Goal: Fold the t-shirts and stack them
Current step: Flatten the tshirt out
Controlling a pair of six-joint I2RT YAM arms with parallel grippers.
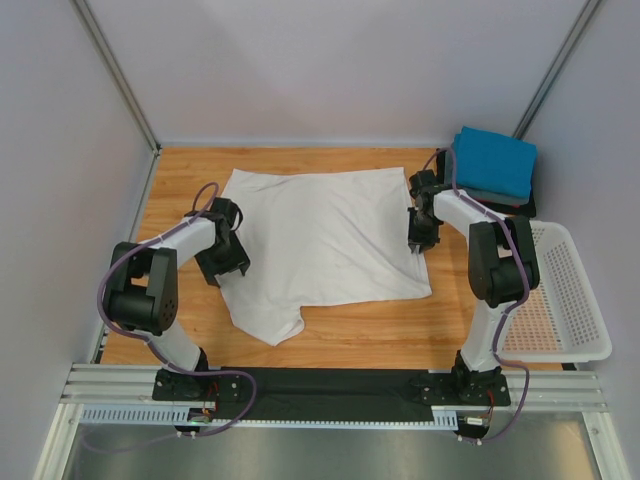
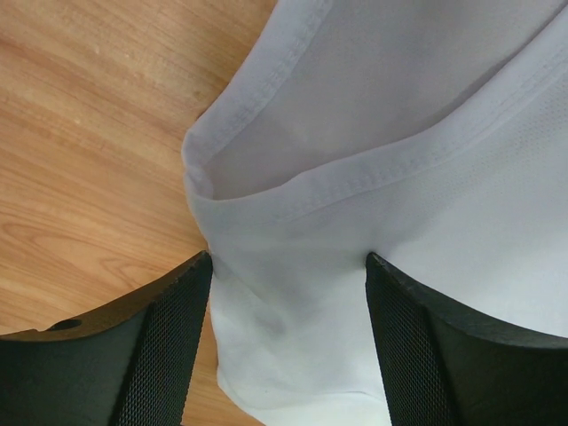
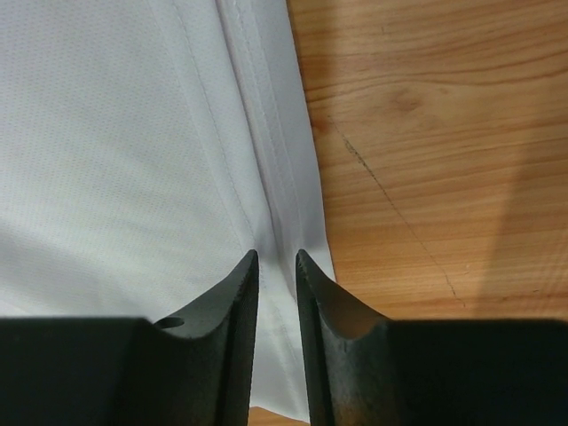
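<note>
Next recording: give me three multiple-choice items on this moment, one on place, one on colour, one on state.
1. Where is the folded blue t-shirt? A near left corner; B far right corner, atop the folded stack; C in the middle.
2. What colour is the spread-out t-shirt? A grey; B white; C black.
3. How is the left gripper? A open; B shut; C out of view.
Key: B, it tops darker shirts; B, plain white in every view; A, jaws wide apart astride the shirt's edge.
</note>
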